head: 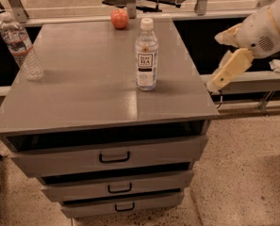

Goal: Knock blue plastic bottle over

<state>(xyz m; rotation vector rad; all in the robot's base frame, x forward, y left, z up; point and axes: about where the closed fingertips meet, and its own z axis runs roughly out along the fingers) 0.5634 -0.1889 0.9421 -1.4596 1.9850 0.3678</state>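
The blue plastic bottle [146, 55] stands upright right of centre on the grey cabinet top [83, 88]. It is clear and faintly bluish, with a white cap and a white label with dark text. My gripper [230, 66] is cream-coloured and hangs off the cabinet's right edge, higher than the top. It is well to the right of the bottle and apart from it. The white arm reaches in from the upper right.
A ribbed clear bottle [21, 47] with a thin reddish band stands at the top's left edge. A red apple [119, 18] sits at the back edge. Three drawers [114, 157] are below. A low ledge runs behind my gripper.
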